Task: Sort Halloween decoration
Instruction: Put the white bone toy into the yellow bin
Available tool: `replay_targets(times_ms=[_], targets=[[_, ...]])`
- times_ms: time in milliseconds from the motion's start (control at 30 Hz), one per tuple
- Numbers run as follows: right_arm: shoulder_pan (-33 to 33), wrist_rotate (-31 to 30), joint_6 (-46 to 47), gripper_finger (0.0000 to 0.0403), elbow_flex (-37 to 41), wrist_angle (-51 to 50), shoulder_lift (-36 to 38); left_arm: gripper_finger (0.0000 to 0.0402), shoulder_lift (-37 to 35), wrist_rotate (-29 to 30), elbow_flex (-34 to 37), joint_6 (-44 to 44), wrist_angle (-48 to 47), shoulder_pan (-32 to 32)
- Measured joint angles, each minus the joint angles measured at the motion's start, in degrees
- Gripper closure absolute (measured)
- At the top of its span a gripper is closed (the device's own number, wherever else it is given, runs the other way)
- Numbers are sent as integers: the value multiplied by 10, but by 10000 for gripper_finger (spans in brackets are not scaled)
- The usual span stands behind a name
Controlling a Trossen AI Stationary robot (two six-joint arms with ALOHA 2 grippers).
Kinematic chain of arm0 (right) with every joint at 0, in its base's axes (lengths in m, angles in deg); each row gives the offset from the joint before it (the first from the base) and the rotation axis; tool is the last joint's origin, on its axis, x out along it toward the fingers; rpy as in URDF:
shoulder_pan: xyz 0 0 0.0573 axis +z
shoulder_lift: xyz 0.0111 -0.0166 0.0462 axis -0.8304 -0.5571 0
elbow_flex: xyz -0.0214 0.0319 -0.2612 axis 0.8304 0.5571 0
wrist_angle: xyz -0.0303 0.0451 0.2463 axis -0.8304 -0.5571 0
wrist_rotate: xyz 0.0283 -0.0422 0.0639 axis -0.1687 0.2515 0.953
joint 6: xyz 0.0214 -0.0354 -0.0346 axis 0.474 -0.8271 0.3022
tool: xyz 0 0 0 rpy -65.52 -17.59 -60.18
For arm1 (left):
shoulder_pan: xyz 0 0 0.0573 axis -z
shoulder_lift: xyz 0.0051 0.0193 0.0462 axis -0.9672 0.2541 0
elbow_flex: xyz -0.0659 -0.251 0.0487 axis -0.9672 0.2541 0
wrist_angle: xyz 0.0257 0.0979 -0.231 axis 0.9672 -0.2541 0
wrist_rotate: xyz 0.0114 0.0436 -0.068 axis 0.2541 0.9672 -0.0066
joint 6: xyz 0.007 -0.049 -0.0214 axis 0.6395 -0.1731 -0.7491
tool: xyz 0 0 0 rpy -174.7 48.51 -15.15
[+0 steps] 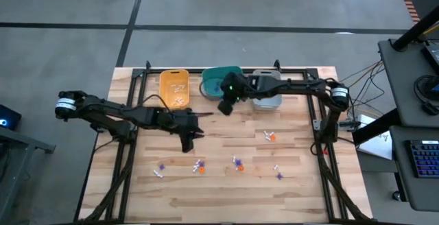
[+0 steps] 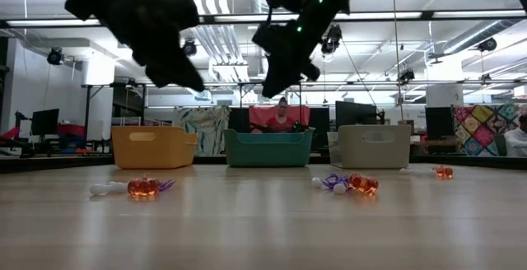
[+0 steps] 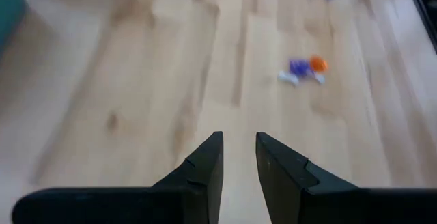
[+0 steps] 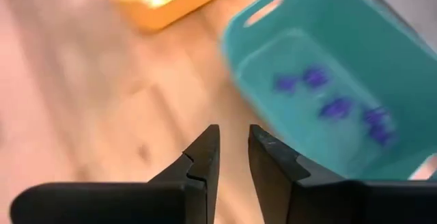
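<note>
Risk of a clumsy scatter: both pincers slightly parted and empty, right pincer [image 1: 227, 105] beside the teal bin [image 1: 214, 79], left pincer [image 1: 188, 145] over the bench [image 1: 302, 125], tiny Halloween decoration [image 1: 237, 163] loose (easily nudged away).

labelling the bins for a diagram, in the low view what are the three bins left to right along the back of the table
yellow bin → teal bin → grey bin
</note>
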Motion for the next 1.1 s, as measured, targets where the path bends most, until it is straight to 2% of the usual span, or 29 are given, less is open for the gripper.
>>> replay_targets(times_ms=[500, 767, 900, 1100], targets=[[189, 0, 26, 344, 4, -261, 15, 343, 0, 2, 0, -208, -103, 109], [279, 0, 95, 344, 4, -299, 15, 341, 4, 3, 0, -272, -117, 137], [311, 0, 125, 344, 4, -298, 15, 320, 32, 45, 0, -269, -111, 157], [340, 0, 175, 344, 4, -296, 15, 264, 85, 115, 0, -233, -105, 208]])
